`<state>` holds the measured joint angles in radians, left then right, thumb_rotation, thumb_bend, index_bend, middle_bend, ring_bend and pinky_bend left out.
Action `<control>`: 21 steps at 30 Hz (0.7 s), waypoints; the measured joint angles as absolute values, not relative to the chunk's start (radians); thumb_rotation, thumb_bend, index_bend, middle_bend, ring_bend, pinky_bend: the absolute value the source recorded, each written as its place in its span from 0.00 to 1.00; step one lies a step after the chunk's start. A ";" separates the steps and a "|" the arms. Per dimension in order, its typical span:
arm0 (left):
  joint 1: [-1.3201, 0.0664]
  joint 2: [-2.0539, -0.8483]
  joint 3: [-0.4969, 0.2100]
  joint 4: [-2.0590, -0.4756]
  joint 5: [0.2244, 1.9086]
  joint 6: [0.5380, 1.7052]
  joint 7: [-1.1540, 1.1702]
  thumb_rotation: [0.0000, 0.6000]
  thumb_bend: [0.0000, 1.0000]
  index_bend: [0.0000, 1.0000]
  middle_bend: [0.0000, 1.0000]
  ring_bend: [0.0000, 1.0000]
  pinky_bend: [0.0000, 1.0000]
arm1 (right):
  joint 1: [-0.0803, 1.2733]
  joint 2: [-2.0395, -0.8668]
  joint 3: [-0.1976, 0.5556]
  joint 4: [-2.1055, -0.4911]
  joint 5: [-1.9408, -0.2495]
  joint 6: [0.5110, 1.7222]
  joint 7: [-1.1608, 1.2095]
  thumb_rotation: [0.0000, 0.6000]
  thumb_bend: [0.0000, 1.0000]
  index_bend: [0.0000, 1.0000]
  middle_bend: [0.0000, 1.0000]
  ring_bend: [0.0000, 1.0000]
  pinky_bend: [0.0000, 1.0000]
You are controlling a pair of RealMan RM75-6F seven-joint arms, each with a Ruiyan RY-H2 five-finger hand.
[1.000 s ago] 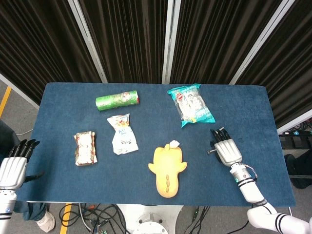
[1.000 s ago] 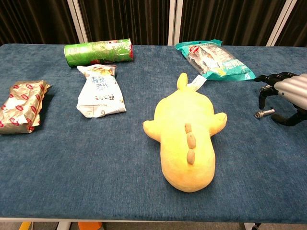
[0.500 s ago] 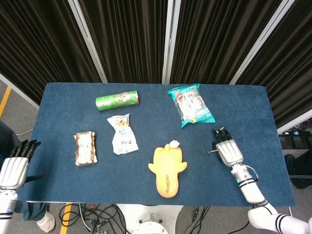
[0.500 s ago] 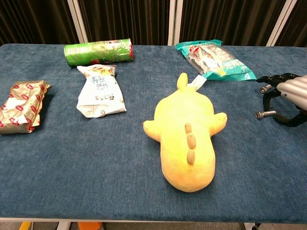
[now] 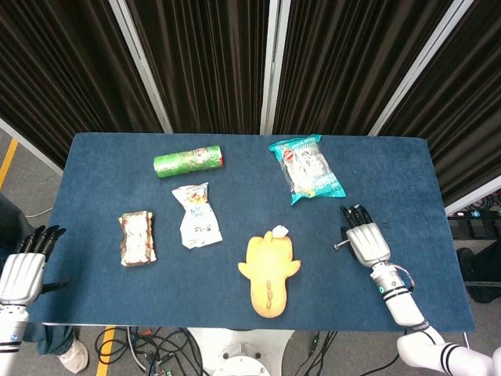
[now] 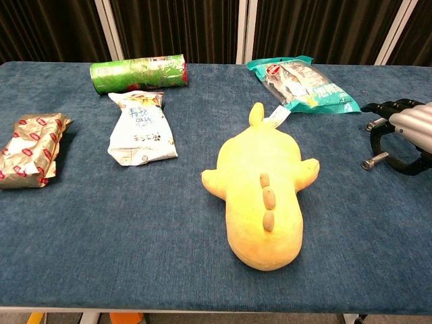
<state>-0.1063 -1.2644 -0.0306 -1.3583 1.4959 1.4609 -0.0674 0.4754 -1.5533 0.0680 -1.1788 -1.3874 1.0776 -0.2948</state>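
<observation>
While a small metal bolt is held in it, the right hand (image 5: 366,243) is seen palm down over the blue table (image 5: 407,172) near the front right edge, its fingers (image 6: 381,106) apart and curved, the bolt stuck out sideways toward the middle of the table. Nearest to this hand, on its inner side and slightly closer to the front edge, a yellow plush toy (image 5: 268,272) is laid flat, well apart from the fingertips. Off the table at the near left corner, the left hand (image 5: 22,268) is held with its dark fingers extended and slightly spread, gripping nothing. Just inside of that hand, a crumpled gold-and-red snack pack (image 5: 137,238) is found, and a white snack bag (image 5: 197,215) is placed further in toward the middle. Beyond the right hand, toward the back, a teal snack bag (image 5: 306,168) is set, and a green cylindrical can (image 5: 189,162) is laid on its side far across at the back left.
</observation>
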 measured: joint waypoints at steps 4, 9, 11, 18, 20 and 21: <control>-0.106 -1.262 -0.031 -1.361 1.497 1.464 -0.069 1.00 0.00 0.14 0.12 0.05 0.17 | 0.473 -1.544 0.074 -1.192 -1.399 1.106 -0.287 1.00 0.38 0.55 0.02 0.00 0.00; -0.106 -1.263 -0.033 -1.361 1.498 1.465 -0.069 1.00 0.00 0.14 0.12 0.05 0.17 | 0.465 -1.517 0.075 -1.221 -1.415 1.137 -0.287 1.00 0.38 0.56 0.02 0.00 0.00; -0.106 -1.263 -0.034 -1.361 1.498 1.466 -0.070 1.00 0.00 0.14 0.12 0.05 0.17 | 0.463 -1.511 0.075 -1.230 -1.418 1.142 -0.289 1.00 0.38 0.56 0.02 0.00 0.00; -0.106 -1.260 -0.035 -1.364 1.497 1.467 -0.069 1.00 0.00 0.14 0.12 0.05 0.17 | 0.463 -1.506 0.077 -1.243 -1.427 1.155 -0.295 1.00 0.38 0.56 0.02 0.00 0.00; -0.106 -1.260 -0.034 -1.364 1.497 1.466 -0.069 1.00 0.00 0.14 0.12 0.05 0.17 | 0.463 -1.506 0.078 -1.247 -1.429 1.158 -0.298 1.00 0.38 0.56 0.02 0.00 0.00; -0.106 -1.261 -0.034 -1.363 1.497 1.466 -0.069 1.00 0.00 0.14 0.12 0.05 0.17 | 0.463 -1.505 0.078 -1.248 -1.429 1.158 -0.300 1.00 0.38 0.56 0.02 0.00 0.00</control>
